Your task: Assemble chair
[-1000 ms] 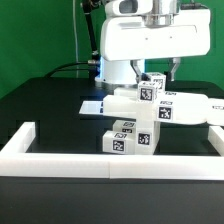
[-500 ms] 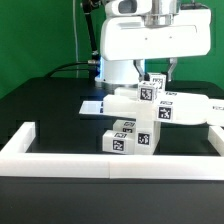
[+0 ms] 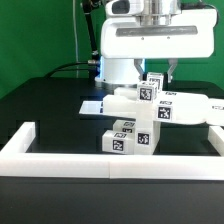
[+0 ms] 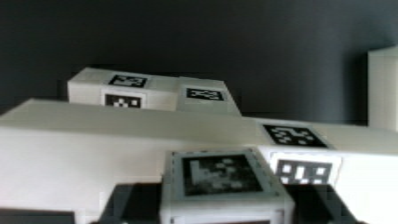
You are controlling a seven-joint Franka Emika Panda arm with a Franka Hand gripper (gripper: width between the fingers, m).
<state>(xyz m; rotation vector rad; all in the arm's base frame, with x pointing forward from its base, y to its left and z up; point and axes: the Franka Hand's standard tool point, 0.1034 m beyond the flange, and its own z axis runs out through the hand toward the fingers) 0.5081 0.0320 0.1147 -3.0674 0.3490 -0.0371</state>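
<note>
Chair parts (image 3: 135,118) crowd behind the white rail (image 3: 110,158); hand (image 3: 160,68) seemingly gripping a tagged white part.

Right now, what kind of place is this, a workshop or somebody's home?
Most likely a robotics lab bench, not a home. A black table is bordered by a long white rail, a green backdrop hangs behind, and the white chair parts carry black-and-white square tags for camera tracking.

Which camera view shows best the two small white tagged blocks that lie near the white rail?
The exterior view shows them best: the two small tagged blocks lie side by side on the black table, just behind the white rail, sharp, though one partly hides the other. The wrist view is blurred and close; whether its tagged parts include these blocks cannot be told.
</note>
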